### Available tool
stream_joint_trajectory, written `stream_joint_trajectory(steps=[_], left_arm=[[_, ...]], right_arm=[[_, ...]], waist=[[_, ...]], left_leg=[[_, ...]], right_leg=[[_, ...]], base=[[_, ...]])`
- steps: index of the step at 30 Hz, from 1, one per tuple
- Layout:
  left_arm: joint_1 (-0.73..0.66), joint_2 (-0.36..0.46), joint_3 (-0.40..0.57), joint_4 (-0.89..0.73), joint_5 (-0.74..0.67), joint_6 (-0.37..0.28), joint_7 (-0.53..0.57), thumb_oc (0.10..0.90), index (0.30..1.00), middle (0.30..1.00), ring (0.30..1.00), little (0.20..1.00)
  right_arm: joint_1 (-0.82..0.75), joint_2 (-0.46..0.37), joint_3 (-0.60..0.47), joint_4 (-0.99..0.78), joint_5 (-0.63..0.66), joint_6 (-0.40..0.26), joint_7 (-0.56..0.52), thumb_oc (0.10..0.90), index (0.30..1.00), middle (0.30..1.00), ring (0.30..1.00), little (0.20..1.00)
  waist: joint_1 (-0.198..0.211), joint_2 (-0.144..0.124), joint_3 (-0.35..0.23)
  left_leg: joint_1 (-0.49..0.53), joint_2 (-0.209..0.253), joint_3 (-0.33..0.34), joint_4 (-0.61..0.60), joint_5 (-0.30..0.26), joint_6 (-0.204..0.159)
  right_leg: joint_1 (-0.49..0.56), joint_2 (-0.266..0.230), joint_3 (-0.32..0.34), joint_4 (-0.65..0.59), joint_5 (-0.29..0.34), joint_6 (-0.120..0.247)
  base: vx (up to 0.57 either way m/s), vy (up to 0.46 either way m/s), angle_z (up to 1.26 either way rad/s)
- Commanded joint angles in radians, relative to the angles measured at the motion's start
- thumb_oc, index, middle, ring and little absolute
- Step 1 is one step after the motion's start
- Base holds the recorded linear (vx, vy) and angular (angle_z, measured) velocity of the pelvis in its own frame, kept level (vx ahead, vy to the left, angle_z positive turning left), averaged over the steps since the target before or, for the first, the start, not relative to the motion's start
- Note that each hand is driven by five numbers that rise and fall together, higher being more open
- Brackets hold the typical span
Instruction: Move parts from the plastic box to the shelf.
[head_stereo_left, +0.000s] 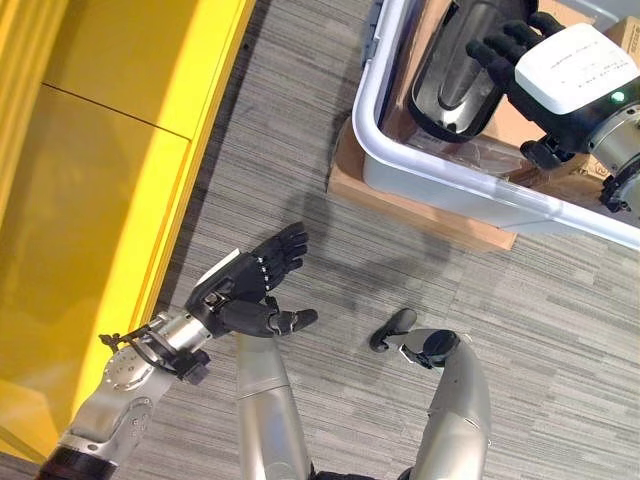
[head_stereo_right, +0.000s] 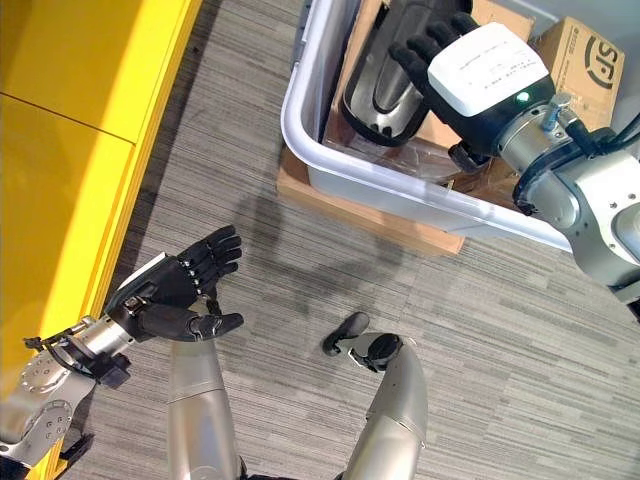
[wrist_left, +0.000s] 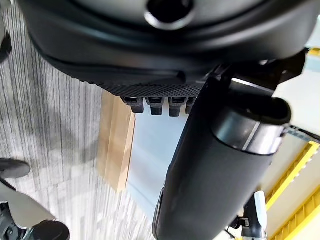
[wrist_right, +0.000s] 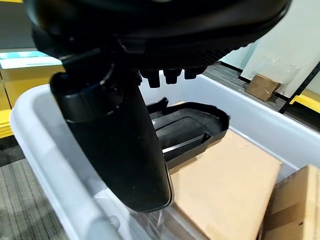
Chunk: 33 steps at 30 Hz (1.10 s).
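Toward one o'clock in the head views, a black moulded plastic part (head_stereo_right: 385, 85) is seen lying inside the white plastic box (head_stereo_right: 300, 130), resting on brown cardboard (wrist_right: 225, 185) at the box's bottom. Over the part the right hand (head_stereo_right: 440, 50) is held, its fingers straight and spread, nothing grasped; whether they touch the part cannot be told. A small cardboard carton (head_stereo_right: 580, 50) is seen at the box's two o'clock side, and a flat cardboard sheet (head_stereo_left: 420, 205) lies under the box on the grey carpet (head_stereo_left: 300, 130). At eight o'clock the left hand (head_stereo_left: 250, 285) is held relaxed and empty beside the yellow shelf (head_stereo_left: 90, 180)
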Motion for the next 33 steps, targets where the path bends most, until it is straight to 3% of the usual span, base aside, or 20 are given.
stream_joint_trajectory(steps=[1, 10, 26, 33], left_arm=[[0.015, -0.006, 0.027, -0.083, -0.045, -0.078, -0.043, 0.9, 1.0, 1.0, 1.0, 1.0], [0.036, -0.029, 0.055, -0.077, -0.063, -0.078, -0.05, 0.9, 1.0, 1.0, 1.0, 1.0], [0.034, -0.035, 0.037, -0.081, -0.049, -0.081, -0.053, 0.9, 1.0, 1.0, 1.0, 1.0], [0.031, -0.038, 0.025, -0.085, -0.044, -0.089, -0.05, 0.9, 1.0, 1.0, 1.0, 1.0]], right_arm=[[-0.13, -0.01, -0.062, 0.046, 0.059, 0.014, -0.053, 0.9, 1.0, 1.0, 1.0, 1.0], [-0.117, 0.022, -0.098, 0.101, 0.095, 0.032, -0.017, 0.9, 1.0, 1.0, 1.0, 1.0], [-0.1, 0.027, -0.097, 0.109, 0.1, -0.006, 0.017, 0.9, 1.0, 1.0, 1.0, 1.0], [-0.143, 0.047, -0.078, 0.105, 0.084, -0.009, 0.035, 0.9, 1.0, 1.0, 1.0, 1.0]], waist=[[0.031, 0.013, -0.015], [0.032, 0.036, -0.015], [0.028, 0.036, -0.015], [0.027, 0.048, -0.015]], left_leg=[[0.077, -0.014, 0.162, -0.16, 0.049, 0.048], [0.124, -0.012, 0.185, -0.199, 0.065, 0.042], [0.168, -0.023, 0.202, -0.209, 0.06, 0.044], [0.205, -0.032, 0.218, -0.257, 0.075, 0.042]], right_leg=[[0.031, 0.107, -0.011, 0.093, -0.125, 0.079], [0.061, 0.098, -0.002, 0.079, -0.125, 0.079], [0.095, 0.107, 0.007, 0.064, -0.122, 0.078], [0.12, 0.113, 0.018, 0.006, -0.086, 0.09]], base=[[-0.01, 0.041, 0.03], [-0.01, 0.055, -0.02], [0.0, 0.006, 0.0], [-0.02, 0.055, -0.02]])
